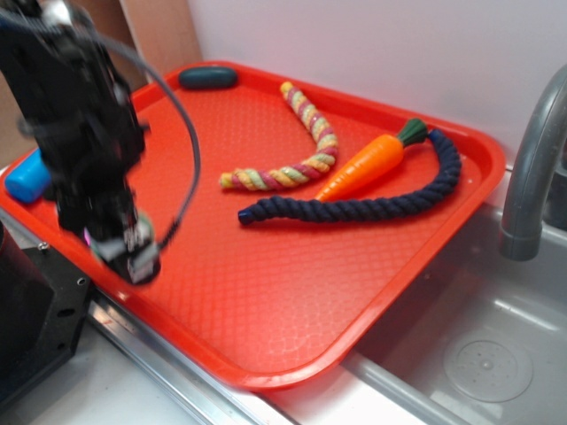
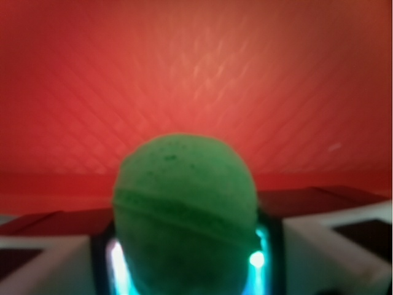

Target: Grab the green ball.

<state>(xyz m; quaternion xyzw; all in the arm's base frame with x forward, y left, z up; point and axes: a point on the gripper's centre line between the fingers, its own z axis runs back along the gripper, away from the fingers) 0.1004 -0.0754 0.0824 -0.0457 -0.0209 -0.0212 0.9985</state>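
Gripper (image 1: 133,252), lower left of exterior frame: closed around green ball (image 2: 184,215), above red tray (image 1: 292,292).
Risk: rounded rubbery ball squirting from shallow pinch; would drop, roll.

Green ball (image 2: 184,215) bottom cut off

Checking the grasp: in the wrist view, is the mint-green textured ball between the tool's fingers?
Yes, the mint-green textured ball sits close to the camera, wedged between the tool's two fingers above the red plastic tray.
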